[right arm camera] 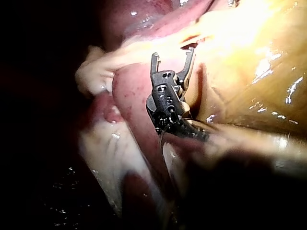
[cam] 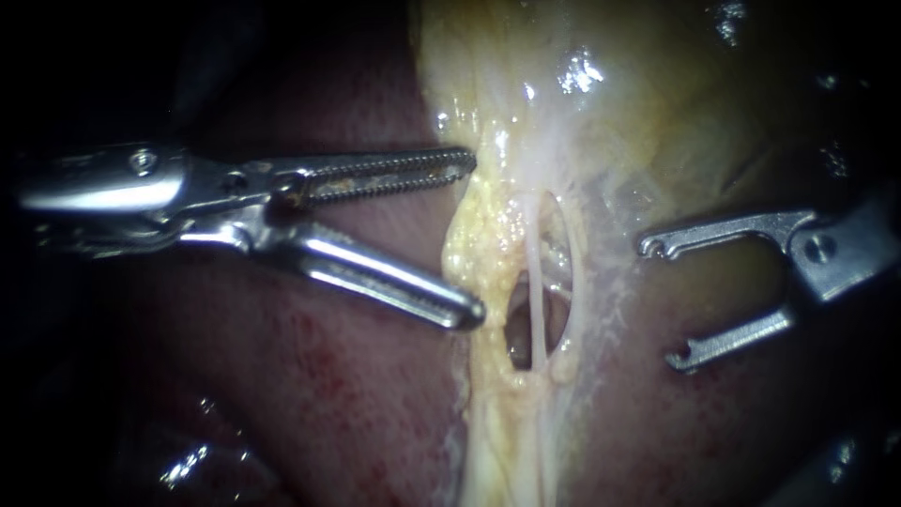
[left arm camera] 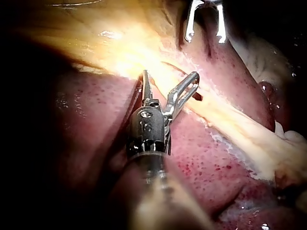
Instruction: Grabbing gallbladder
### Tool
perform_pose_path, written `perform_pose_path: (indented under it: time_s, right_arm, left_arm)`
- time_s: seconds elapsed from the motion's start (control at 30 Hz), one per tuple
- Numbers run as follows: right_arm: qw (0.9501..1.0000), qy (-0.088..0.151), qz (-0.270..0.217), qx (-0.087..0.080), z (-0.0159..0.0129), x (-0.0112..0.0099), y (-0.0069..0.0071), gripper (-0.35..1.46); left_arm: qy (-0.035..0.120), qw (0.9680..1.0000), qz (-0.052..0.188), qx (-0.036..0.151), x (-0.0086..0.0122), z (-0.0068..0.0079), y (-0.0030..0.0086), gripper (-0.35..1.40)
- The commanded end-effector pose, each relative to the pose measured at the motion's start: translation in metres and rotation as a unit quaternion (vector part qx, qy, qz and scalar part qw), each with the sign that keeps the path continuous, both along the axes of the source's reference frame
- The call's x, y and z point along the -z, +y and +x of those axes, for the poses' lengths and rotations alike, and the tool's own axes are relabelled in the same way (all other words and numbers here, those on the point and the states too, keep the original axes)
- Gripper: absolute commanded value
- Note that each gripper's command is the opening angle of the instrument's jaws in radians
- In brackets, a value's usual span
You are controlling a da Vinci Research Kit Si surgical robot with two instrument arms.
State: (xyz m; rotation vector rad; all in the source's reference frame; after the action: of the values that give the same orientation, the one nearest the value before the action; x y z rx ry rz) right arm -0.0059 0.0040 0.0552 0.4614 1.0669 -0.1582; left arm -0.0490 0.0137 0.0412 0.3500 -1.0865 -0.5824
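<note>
The gallbladder (cam: 648,103) is a pale yellow, glistening mass at the upper middle and right, narrowing downward into a yellowish strand with thin whitish tubes (cam: 537,282) crossing a small window. My left instrument (cam: 474,239) comes in from the left with toothed jaws wide open, tips beside the strand's left edge and gripping nothing. My right instrument (cam: 671,302) enters from the right, its hooked jaws open over the tissue to the right of the strand. In the left wrist view my left instrument (left arm camera: 170,81) stands open against the yellow band. The right wrist view shows my right instrument (right arm camera: 171,56) open.
Dark red liver (cam: 310,404) surrounds the strand on the left and below, with more liver (cam: 713,422) at the lower right. Wet highlights glint on the gallbladder's surface. The left and upper left of the endoscope view are dark.
</note>
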Motion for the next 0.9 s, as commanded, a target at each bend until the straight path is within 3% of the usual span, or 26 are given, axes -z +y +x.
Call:
perform_pose_path:
  time_s: [0.03, 0.17, 0.6, 0.7, 0.8, 0.9]
  right_arm:
    - [1.0000, 0.000, 0.000, 0.000, 0.0000, 0.0000, 0.0000, 0.59]
    - [1.0000, 0.000, 0.000, 0.000, 0.0000, 0.0000, 0.0000, 0.59]
    - [1.0000, -0.002, 0.002, -0.001, 0.0000, 0.0000, 0.0000, 0.59]
    - [1.0000, -0.002, 0.002, -0.002, 0.0000, 0.0000, 0.0000, 0.58]
    - [1.0000, -0.002, 0.002, -0.002, 0.0000, 0.0000, 0.0000, 0.58]
    - [1.0000, -0.002, 0.002, -0.002, 0.0000, 0.0000, 0.0000, 0.58]
  left_arm:
    - [0.002, 1.0000, 0.004, 0.002, -0.0002, 0.0000, 0.0000, 0.63]
    - [0.011, 0.9998, 0.016, 0.000, -0.0010, -0.0002, -0.0004, 0.56]
    - [0.010, 0.9992, 0.039, 0.008, -0.0006, -0.0005, -0.0008, 0.17]
    - [0.009, 0.9989, 0.044, 0.011, -0.0006, -0.0004, -0.0008, 0.02]
    - [0.010, 0.9988, 0.047, 0.012, -0.0005, -0.0003, -0.0008, -0.35]
    - [0.013, 0.9987, 0.048, 0.010, -0.0006, -0.0002, -0.0008, -0.35]
